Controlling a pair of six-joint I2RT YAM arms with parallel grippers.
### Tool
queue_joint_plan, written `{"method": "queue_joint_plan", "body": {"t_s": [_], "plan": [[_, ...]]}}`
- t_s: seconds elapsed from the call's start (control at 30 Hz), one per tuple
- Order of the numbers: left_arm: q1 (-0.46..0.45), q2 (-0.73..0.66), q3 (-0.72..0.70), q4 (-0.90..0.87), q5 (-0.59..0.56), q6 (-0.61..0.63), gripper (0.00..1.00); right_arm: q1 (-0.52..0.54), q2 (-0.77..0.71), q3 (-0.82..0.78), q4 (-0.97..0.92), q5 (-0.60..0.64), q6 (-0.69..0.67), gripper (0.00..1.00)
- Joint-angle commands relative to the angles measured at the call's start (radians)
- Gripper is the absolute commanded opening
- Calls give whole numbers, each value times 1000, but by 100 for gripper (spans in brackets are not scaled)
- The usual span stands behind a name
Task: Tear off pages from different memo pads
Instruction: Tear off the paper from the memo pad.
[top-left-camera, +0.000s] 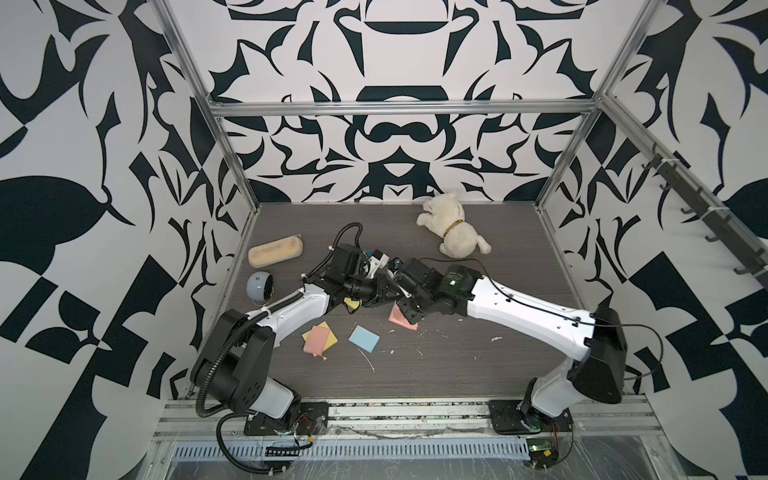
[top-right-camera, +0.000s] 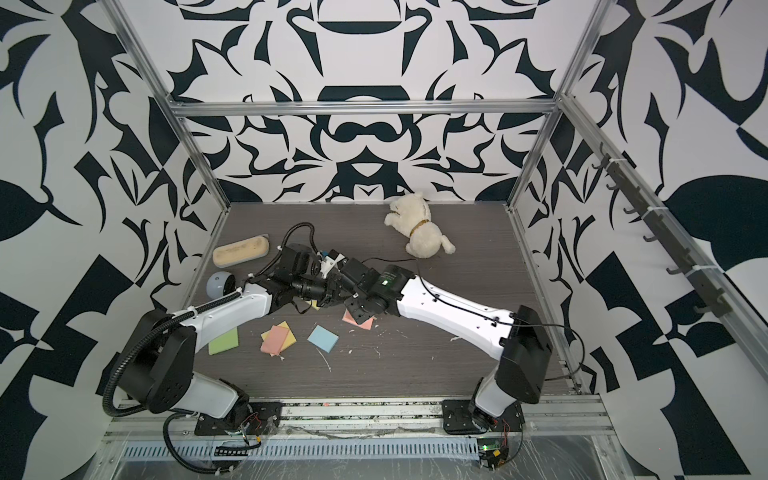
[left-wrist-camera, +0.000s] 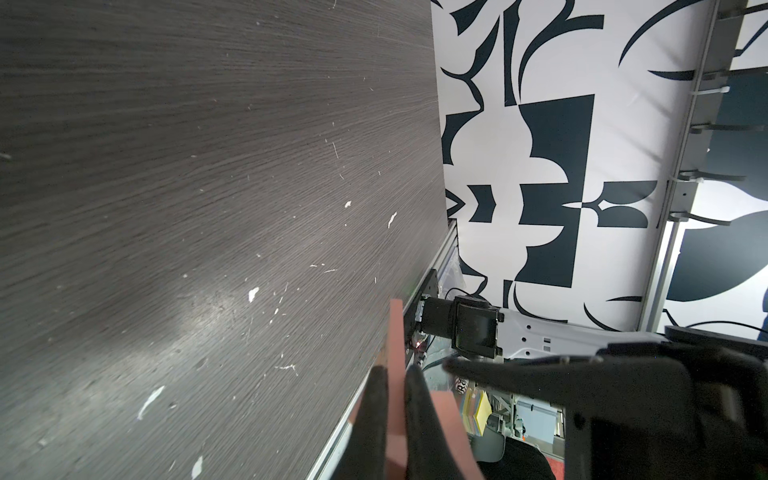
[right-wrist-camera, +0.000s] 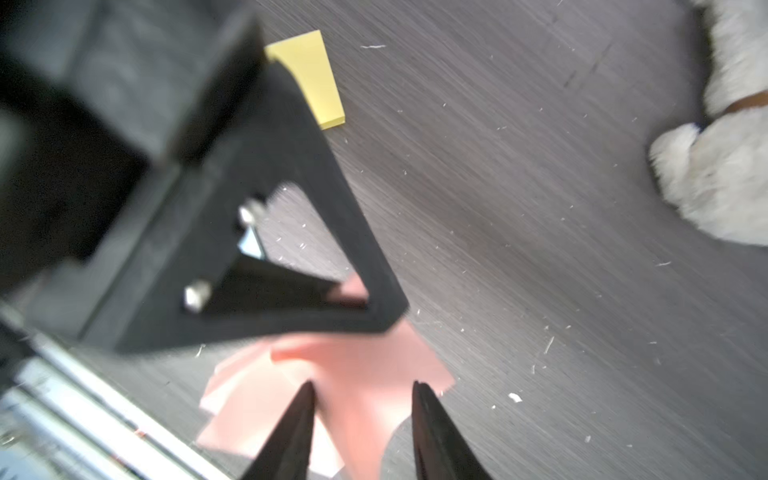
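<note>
At the centre of a dark wood-grain table (top-left-camera: 457, 374), flecked with white paper crumbs, two black-and-white arms meet. A fluffy cream plush dog (top-left-camera: 455, 230) lies at 1 o'clock. Square pastel stacks sit toward 6 and 7 o'clock of the meeting point: a thick-edged blue pad (top-left-camera: 364, 338), and a yellow pad (top-left-camera: 331, 343) with a pink square (top-left-camera: 316, 338) across it.

The left gripper (left-wrist-camera: 395, 376) is clamped on a pink pad (left-wrist-camera: 397, 328), a firm slab seen edge-on. The right gripper (right-wrist-camera: 363, 395) has its tapered fingers parted and grips nothing. It sits over thin pink pages (right-wrist-camera: 374, 365) that fan out, slightly curled, just beneath the left gripper. Whether those pages are free of the pad cannot be told.

To peel well, the right fingers should probably pinch only the top sheet's free corner. They should then pull along the glued edge while the left gripper holds the pad steady. Catching several sheets at once looks like the main risk.
</note>
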Motion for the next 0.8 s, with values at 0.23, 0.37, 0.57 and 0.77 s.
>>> {"method": "queue_joint_plan", "body": {"t_s": [0.23, 0.37, 0.57, 0.77], "plan": [[27, -8, -17, 3, 44, 76, 0, -83, -190, -95, 56, -180, 109, 48], [27, -12, -17, -3, 69, 99, 0, -7, -148, -70, 41, -131, 66, 50], [27, -7, -16, 6, 100, 109, 0, 38, -97, -38, 26, -123, 23, 54], [27, -11, -17, 7, 113, 110, 0, 43, -84, -39, 4, -101, 4, 55]]}}
